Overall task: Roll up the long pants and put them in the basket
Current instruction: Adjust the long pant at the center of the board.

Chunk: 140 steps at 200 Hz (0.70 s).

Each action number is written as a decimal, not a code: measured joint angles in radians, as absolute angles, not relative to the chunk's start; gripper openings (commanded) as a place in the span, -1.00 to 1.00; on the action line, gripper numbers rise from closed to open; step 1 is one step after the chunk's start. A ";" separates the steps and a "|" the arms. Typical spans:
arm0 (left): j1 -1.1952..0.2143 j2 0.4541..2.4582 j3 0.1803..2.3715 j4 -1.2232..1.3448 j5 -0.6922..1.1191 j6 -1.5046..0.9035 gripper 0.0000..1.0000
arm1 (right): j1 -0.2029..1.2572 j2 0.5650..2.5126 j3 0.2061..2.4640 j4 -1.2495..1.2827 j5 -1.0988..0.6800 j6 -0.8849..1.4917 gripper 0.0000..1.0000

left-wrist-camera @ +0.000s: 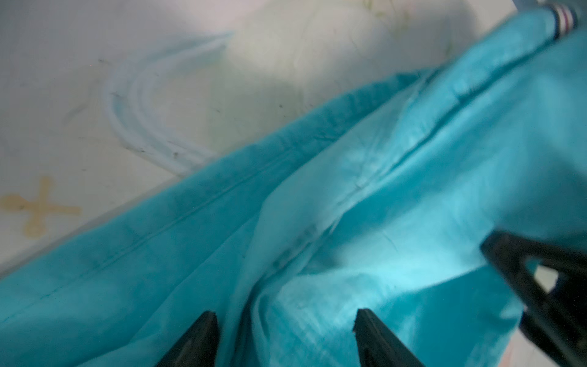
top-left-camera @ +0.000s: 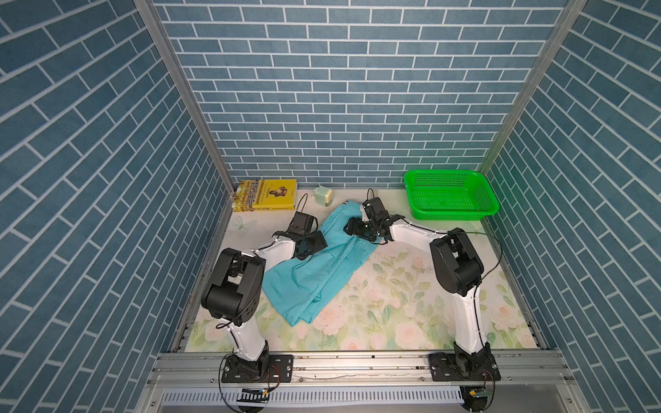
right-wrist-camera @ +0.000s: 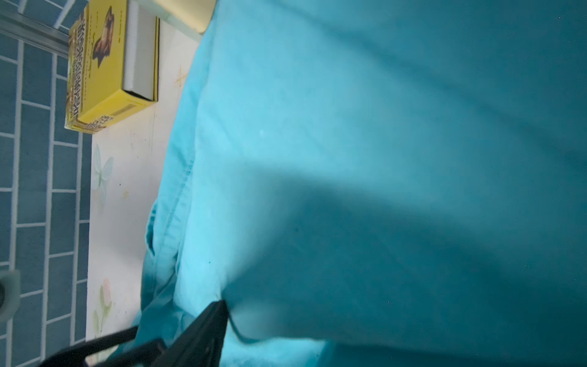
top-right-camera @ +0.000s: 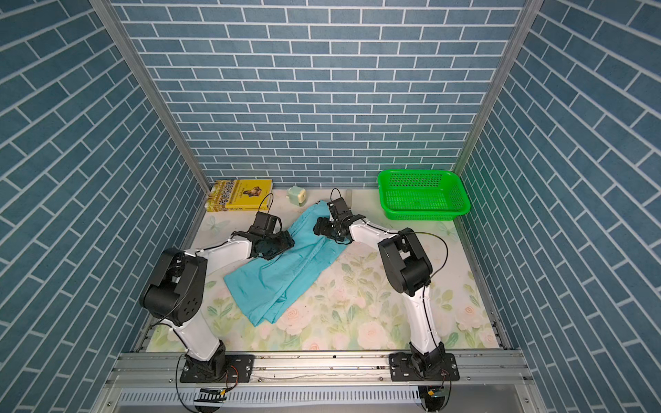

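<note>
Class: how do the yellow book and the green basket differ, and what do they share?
The yellow book is a solid, closed block; the green basket is an open, perforated tray. The book lies on the robot's left, the basket on its right. The basket is larger than the book. Both sit at the back, untouched.

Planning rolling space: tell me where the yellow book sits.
In both top views the yellow book lies in the far left corner of the table, against the brick wall, left of a small pale green object.

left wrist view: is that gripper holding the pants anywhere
Nothing is held: the left gripper is open, its fingertips apart over a fold of the long pants.
</note>
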State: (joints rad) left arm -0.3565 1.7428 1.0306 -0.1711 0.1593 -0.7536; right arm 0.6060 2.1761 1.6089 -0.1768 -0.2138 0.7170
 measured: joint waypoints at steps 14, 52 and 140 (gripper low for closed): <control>-0.381 1.724 1.012 -0.171 0.160 -0.750 0.57 | 0.593 2.215 1.665 -0.194 -0.210 0.696 0.58; -0.472 1.689 0.958 -0.173 0.150 -0.749 0.64 | 0.571 2.318 1.829 -0.262 -0.209 0.635 0.58; -0.764 1.671 0.967 -0.204 0.089 -0.772 0.95 | 0.514 2.364 2.032 -0.442 -0.206 0.509 0.72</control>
